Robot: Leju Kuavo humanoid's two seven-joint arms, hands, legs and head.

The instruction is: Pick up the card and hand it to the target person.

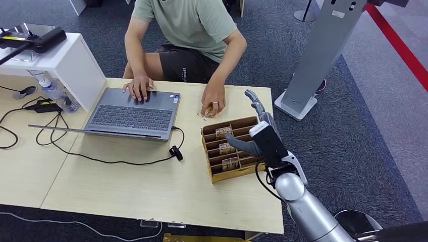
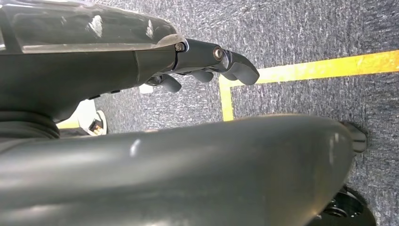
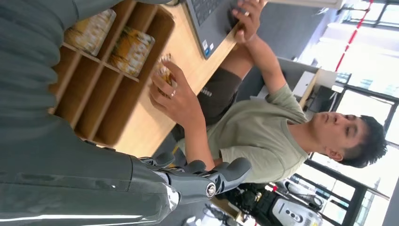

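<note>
Pale worktop (image 1: 151,191) on grey carpet; right hand (image 1: 257,132), fingers spread and empty, over the divided box's (image 1: 247,122) carpet-side edge; left hand (image 2: 207,63) empty, fingers loosely apart.

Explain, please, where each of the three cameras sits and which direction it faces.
Head view: high on the robot, looking down at the table, laptop, card box and seated person; the right hand shows.
Left wrist view: behind the hanging left hand, looking at carpet with a yellow line.
Right wrist view: behind the right hand, facing the box and person.
Head and right wrist views share box, laptop and person.
</note>
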